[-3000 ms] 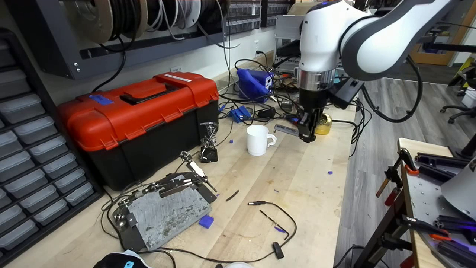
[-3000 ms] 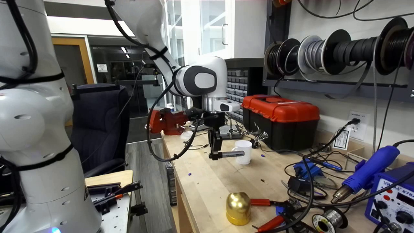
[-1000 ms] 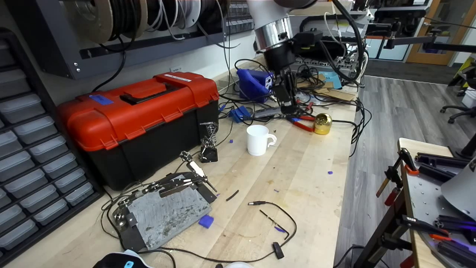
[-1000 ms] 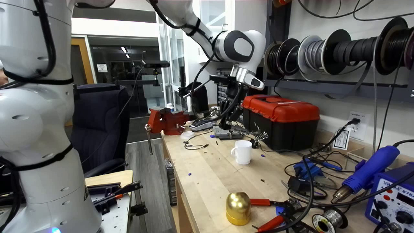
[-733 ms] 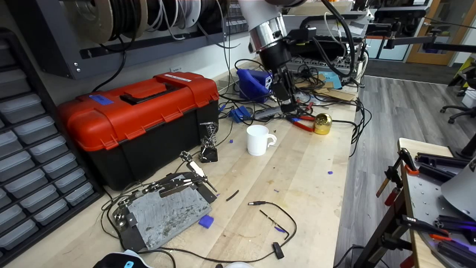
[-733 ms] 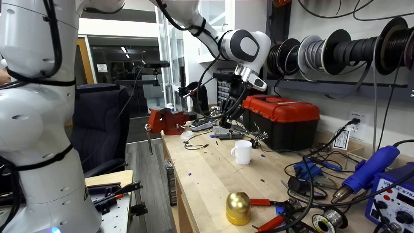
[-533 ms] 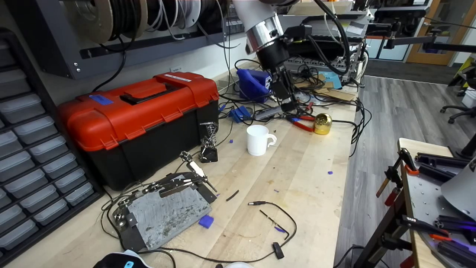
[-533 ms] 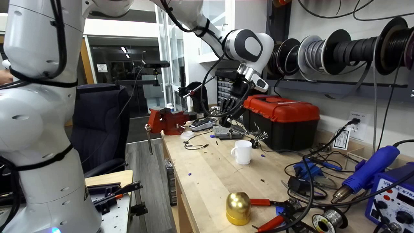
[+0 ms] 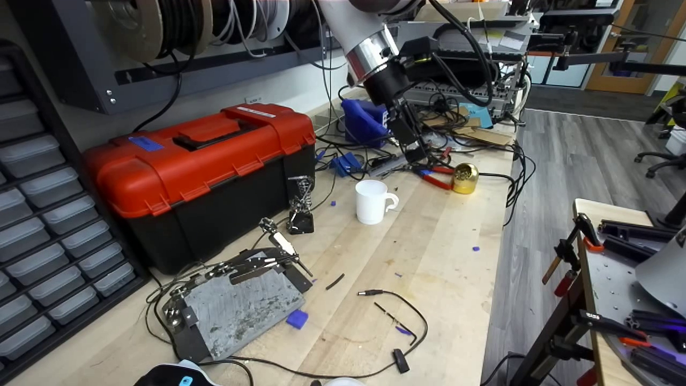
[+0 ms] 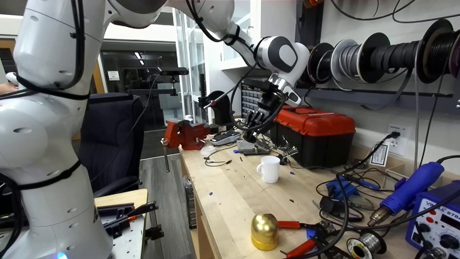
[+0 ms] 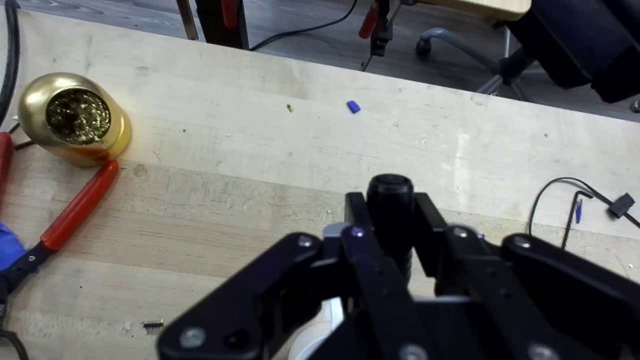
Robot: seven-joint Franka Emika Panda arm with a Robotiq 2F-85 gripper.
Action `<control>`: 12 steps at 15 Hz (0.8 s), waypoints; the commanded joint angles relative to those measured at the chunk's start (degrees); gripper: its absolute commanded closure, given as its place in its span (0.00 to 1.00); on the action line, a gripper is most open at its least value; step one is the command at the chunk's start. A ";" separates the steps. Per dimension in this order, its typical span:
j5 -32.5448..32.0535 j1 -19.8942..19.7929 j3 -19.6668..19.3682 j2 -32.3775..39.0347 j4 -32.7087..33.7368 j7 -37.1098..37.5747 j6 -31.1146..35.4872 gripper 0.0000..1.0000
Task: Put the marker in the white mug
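Note:
The white mug (image 9: 370, 206) stands upright on the bench, and it also shows in an exterior view (image 10: 270, 169). In the wrist view only part of the mug (image 11: 311, 341) shows, behind the gripper. My gripper (image 9: 415, 154) is shut on the marker (image 9: 388, 165), a grey stick with a dark end, and holds it above the bench. The marker slopes down, its free end just above the mug's rim in that picture; the depth between them is unclear. In the wrist view the marker's black end (image 11: 391, 207) sits between the fingers. The gripper (image 10: 250, 136) is tilted.
A red and black toolbox (image 9: 209, 161) stands near the mug. A metal coil stand (image 9: 301, 206) is close by. A gold tip cleaner (image 9: 464, 178) and red-handled pliers (image 9: 437, 181) lie behind. Cables and a blue soldering station (image 9: 367, 119) are at the wall.
Since 3 seconds ago the gripper has risen and tilted, with the marker held throughout. Over the last second the marker has turned from near level to sloping down toward the mug. The mug has not moved.

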 commanded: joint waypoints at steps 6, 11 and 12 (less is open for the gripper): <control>-1.49 -0.41 0.37 4.14 4.02 -2.86 -4.97 0.94; -1.89 -0.18 0.68 5.98 5.03 -4.36 -4.63 0.94; -2.13 -0.09 0.78 6.46 5.41 -4.72 -4.65 0.94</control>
